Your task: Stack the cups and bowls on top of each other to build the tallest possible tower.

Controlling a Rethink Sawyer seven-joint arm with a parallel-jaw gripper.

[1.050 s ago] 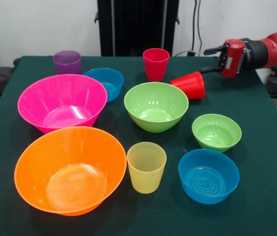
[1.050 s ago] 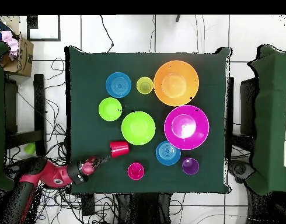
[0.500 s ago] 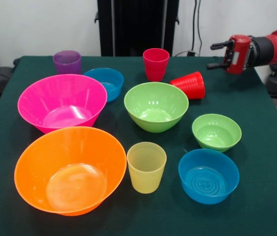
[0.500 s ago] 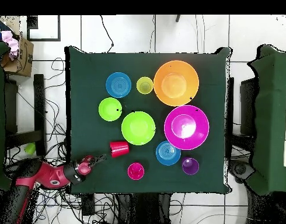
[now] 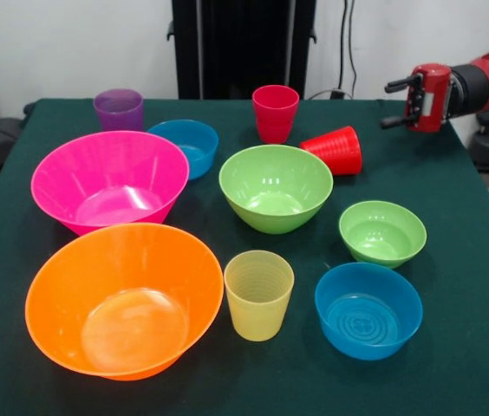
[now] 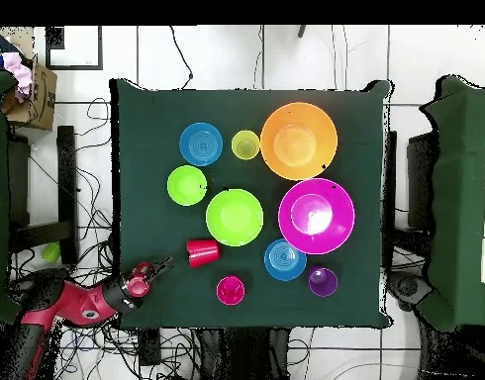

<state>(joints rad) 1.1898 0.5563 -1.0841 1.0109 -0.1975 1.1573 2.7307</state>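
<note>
nothing stacked yet. hand [image 5: 392, 94] sits spread and empty at the surface [image 5: 470, 260] edge, 3 o'clock of the tipped bright red cup [image 5: 335, 150]. next it needs righting and a grab.

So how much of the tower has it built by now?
None yet: every cup and bowl sits alone on the table. One red cup lies on its side beside the green bowl. The tool hangs open and empty at the table's edge, holding nothing. All the stacking is left, perhaps starting on the orange bowl.
</note>
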